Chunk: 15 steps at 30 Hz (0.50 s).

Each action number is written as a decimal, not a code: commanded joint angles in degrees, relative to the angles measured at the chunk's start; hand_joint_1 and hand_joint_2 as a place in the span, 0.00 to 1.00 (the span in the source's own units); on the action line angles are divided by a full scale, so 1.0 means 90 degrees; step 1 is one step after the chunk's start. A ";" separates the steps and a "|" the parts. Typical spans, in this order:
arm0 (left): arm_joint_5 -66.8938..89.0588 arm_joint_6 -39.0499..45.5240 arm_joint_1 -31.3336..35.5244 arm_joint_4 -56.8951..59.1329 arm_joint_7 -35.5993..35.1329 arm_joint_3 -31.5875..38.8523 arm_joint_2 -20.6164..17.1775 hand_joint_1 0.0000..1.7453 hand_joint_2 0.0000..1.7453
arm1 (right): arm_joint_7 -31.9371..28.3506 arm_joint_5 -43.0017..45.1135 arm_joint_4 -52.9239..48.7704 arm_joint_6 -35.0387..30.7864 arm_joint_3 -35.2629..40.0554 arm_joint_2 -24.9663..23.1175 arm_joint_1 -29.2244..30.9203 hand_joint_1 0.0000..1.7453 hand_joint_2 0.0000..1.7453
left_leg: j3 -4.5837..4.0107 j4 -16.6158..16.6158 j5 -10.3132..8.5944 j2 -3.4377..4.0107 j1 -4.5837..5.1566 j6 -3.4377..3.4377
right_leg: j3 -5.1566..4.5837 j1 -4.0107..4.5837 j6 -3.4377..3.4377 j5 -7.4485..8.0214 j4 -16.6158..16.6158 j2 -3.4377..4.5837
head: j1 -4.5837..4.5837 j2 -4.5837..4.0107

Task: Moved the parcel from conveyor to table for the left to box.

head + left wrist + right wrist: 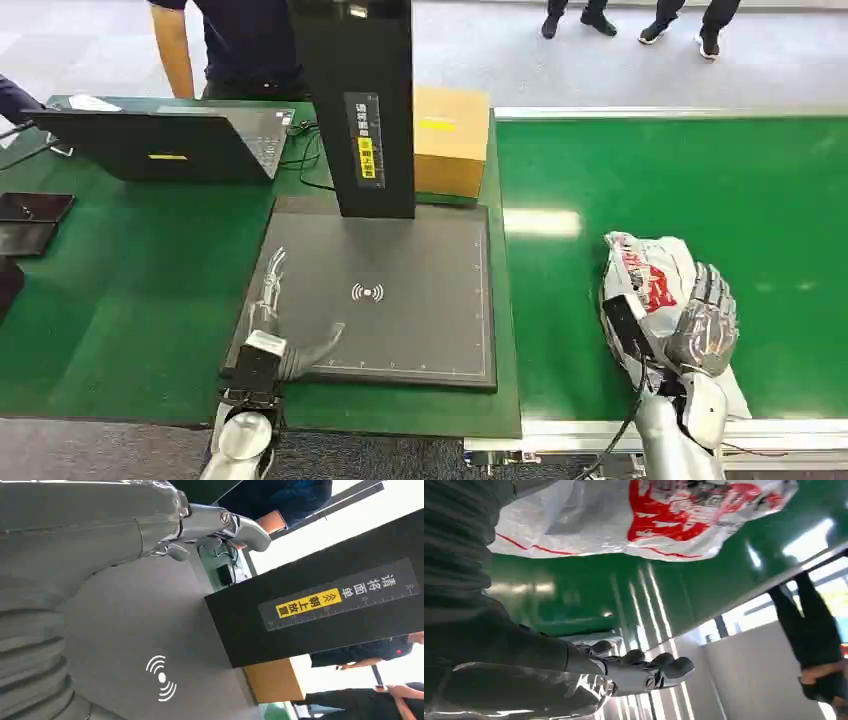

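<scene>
Head view: a brown cardboard box (pixel 452 140) stands on the green desk (pixel 120 300) behind the black scanner column (pixel 355 105), its top closed, so its contents cannot be told. The parcel (pixel 650 280), a white plastic bag with red print, lies on the green conveyor (pixel 700 190) near its front edge, well apart from the desk. The right robot hand (pixel 700 325) rests against the parcel's near side with its fingers raised along the bag; it does not grasp the bag. The left robot hand (pixel 285 350) lies released on the near left corner of the dark scanner pad (pixel 400 300), fingers spread flat and holding nothing. A laptop (pixel 160 140) stands open at the desk's far left, and a person (pixel 235 45) stands behind it. Right wrist view shows the parcel's printed side close up, with the right hand's fingers (pixel 644 672) extended apart from it. Left wrist view shows the yellow label (pixel 307 602) on the column and the wireless symbol (pixel 161 678) on the pad.
</scene>
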<state>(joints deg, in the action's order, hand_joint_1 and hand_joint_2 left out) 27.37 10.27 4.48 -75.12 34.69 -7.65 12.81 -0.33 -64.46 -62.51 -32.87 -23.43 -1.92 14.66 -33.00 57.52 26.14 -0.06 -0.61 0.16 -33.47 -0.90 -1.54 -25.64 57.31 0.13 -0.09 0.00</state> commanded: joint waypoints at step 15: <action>0.0027 -0.0065 0.0099 0.0106 -0.0072 -0.0012 -0.0013 0.00 1.00 | 0.0296 -0.0118 0.2773 0.0392 -0.1239 0.0305 0.0481 0.00 1.00 | 0.0023 -0.0015 -0.0003 -0.0009 -0.0003 -0.0001 | 0.0028 0.0006 0.0011 0.0000 -0.0018 -0.0012 | 0.0002 0.0000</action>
<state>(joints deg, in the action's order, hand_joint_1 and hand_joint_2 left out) 27.76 10.08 4.11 -75.73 34.29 -7.72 12.83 1.07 -64.52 -48.04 -31.74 -30.84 -0.72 17.34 -32.97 57.52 26.15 -0.06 -0.61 0.16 -33.45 -0.90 -1.54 -25.64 57.30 0.13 -0.07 0.00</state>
